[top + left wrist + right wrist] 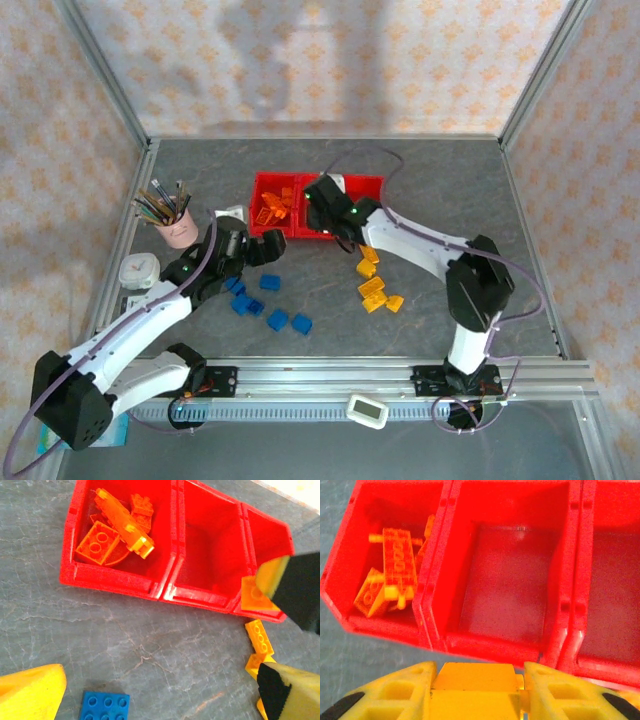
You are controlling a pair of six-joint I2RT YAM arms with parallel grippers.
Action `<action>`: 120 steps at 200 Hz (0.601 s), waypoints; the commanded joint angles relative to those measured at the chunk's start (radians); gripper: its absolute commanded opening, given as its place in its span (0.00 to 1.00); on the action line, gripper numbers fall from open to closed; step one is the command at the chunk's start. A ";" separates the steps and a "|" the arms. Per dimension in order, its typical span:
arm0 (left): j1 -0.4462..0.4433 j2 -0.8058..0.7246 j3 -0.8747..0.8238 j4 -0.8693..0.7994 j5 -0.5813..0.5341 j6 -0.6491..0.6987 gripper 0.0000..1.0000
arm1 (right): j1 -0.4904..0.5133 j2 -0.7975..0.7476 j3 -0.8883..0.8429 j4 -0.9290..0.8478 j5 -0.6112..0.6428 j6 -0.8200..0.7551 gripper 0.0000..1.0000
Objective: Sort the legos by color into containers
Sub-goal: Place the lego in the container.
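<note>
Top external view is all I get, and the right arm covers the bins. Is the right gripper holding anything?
Observer: Yes, the right gripper is just letting go of a yellow brick.
Operator: Anything in the middle bin?
Observer: No, the middle bin has a bare floor.
Operator: And the left gripper?
Observer: The left gripper is open, with a blue brick on the table below its fingers.

top view: the right arm (pixel 410 240) covers most of the middle compartment of the bright red three-bin plastic container (pixel 368 187). right wrist view: the lower edge cuts off the yellow plastic brick (pixel 475 680); left wrist view: likewise the blue studded plastic brick (pixel 105 707).
</note>
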 commanded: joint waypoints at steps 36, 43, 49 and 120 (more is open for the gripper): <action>0.024 0.048 0.035 0.088 -0.038 -0.020 0.99 | -0.057 0.240 0.230 0.002 0.083 -0.112 0.43; 0.024 0.054 0.036 0.094 -0.036 -0.021 0.99 | -0.057 0.263 0.257 0.001 0.088 -0.124 0.46; 0.024 0.057 0.037 0.098 -0.033 -0.020 0.99 | -0.057 0.282 0.282 -0.009 0.099 -0.127 0.47; 0.026 0.068 0.054 0.086 -0.021 0.002 0.99 | -0.057 0.191 0.255 -0.018 0.075 -0.152 0.62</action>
